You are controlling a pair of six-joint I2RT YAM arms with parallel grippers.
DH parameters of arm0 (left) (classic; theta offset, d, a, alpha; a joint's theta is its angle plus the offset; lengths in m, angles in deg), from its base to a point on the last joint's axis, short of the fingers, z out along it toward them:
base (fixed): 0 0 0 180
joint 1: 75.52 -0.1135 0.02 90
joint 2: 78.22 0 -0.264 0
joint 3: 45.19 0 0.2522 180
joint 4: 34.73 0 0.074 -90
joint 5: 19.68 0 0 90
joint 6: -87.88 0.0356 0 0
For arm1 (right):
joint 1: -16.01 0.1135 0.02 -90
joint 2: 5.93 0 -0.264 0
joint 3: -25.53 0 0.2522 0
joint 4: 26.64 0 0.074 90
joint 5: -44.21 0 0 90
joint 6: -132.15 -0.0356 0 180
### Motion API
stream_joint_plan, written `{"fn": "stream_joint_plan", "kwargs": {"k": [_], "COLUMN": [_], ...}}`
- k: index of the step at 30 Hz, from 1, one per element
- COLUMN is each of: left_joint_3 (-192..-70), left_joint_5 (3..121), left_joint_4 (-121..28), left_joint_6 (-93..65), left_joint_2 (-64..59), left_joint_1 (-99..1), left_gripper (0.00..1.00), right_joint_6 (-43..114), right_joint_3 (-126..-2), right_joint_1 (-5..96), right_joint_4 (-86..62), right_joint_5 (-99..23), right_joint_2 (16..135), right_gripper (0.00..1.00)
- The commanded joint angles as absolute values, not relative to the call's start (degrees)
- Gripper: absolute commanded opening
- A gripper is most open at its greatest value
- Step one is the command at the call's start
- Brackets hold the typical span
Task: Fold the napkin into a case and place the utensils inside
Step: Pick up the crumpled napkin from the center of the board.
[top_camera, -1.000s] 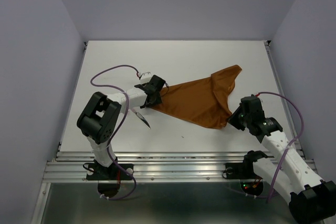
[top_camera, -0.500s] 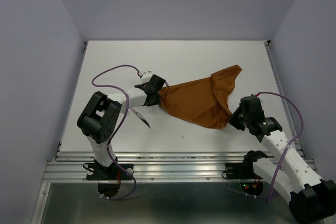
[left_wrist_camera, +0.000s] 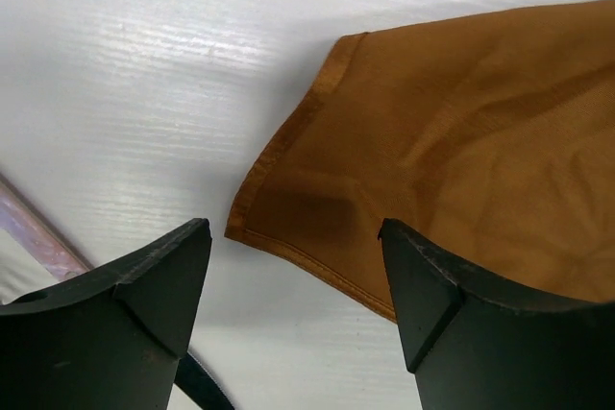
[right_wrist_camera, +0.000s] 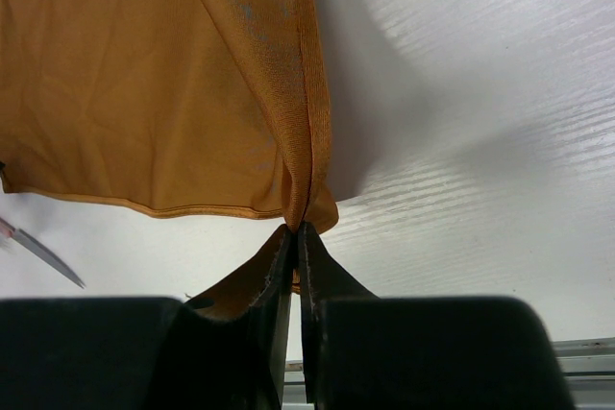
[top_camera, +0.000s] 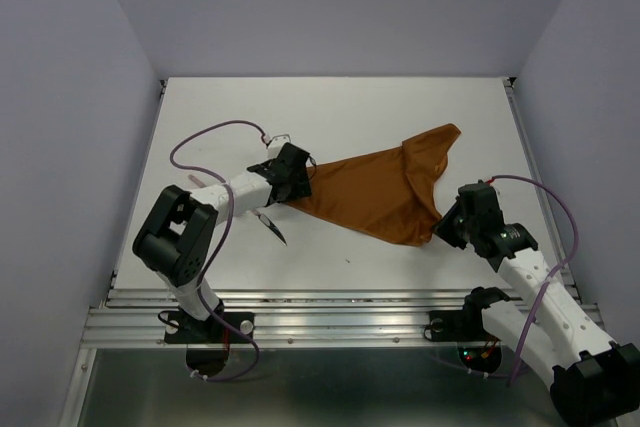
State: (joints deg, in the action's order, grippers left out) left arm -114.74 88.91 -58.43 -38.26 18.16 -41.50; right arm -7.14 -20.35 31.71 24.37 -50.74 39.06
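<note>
Overhead view of a white table with walls on three sides and a metal rail along its bottom edge. A rust-orange napkin lies spread right of centre, roughly triangular. Its upper right corner points toward the right wall, and its lower right corner is lifted off the table.

The right gripper, at lower right, is clamped tight on that lifted corner, with the hemmed edge folded upright between its fingers. The left gripper, at centre left, is spread wide and holds nothing. The napkin's left corner lies flat on the table between its two dark fingers, its hem touching neither.

A slender silver utensil with a dark pointed end lies just below the left gripper, apart from the cloth. Bare table runs from the napkin's upper edge to the back wall, and more lies below the cloth down to the rail.

Half a second earlier the left gripper was already partly open at the napkin's left corner. It has since opened wider, and the left arm's elbow has shifted toward the lower left. The right arm and the utensil have not moved.
</note>
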Motion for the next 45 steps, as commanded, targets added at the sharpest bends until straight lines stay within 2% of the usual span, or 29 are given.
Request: {"fn": "stream_joint_plan", "kwargs": {"k": [1, 10, 15, 19, 22, 23, 26, 31, 36, 40, 41, 45], "left_joint_3": [-114.93, -117.75, -117.66, -117.40, -116.35, -116.08, -115.29, -115.02, -115.64, -116.60, -116.78, -116.96], "left_joint_5": [84.58, 82.98, 83.16, 81.67, 80.35, 79.74, 79.29, 79.55, 79.29, 79.38, 79.29, 78.33], "left_joint_4": [-55.70, -58.24, -57.73, -57.54, -56.58, -56.23, -55.44, -55.35, -55.61, -56.57, -56.84, -57.63], "left_joint_6": [-26.93, -25.06, -24.71, -24.27, -24.97, -25.32, -25.94, -26.38, -26.73, -27.08, -27.25, -27.69], "left_joint_2": [13.80, 19.86, 21.54, 23.29, 23.83, 23.83, 23.65, 23.30, 22.77, 21.54, 21.28, 18.65], "left_joint_1": [-41.77, -42.12, -42.48, -42.65, -42.74, -42.65, -42.65, -42.65, -42.65, -42.65, -42.65, -42.65], "left_gripper": [0.82, 0.83, 0.88, 0.88, 0.79, 0.71, 0.59, 0.47, 0.30, 0.12, 0.01, 0.00], "right_joint_6": [-6.80, -6.63, -6.71, -6.80, -6.71, -6.71, -6.71, -6.89, -7.06, -7.06, -7.06, -7.94], "right_joint_3": [-22.69, -22.43, -22.42, -22.34, -22.69, -22.78, -22.86, -22.51, -22.16, -21.72, -21.63, -21.72], "right_joint_1": [31.30, 31.30, 31.30, 31.30, 31.30, 31.30, 31.30, 31.30, 31.30, 31.30, 31.30, 31.30], "right_joint_4": [23.95, 24.30, 24.47, 24.21, 24.30, 24.30, 24.30, 24.30, 24.38, 24.56, 24.73, 25.52], "right_joint_5": [-51.32, -51.06, -50.88, -50.88, -50.88, -50.80, -50.80, -50.71, -50.80, -51.06, -51.15, -51.41], "right_joint_2": [38.27, 37.31, 37.31, 37.31, 37.75, 37.75, 37.57, 37.57, 37.22, 37.22, 37.22, 38.01], "right_gripper": [0.12, 0.12, 0.12, 0.12, 0.12, 0.12, 0.12, 0.12, 0.12, 0.12, 0.12, 0.14]}}
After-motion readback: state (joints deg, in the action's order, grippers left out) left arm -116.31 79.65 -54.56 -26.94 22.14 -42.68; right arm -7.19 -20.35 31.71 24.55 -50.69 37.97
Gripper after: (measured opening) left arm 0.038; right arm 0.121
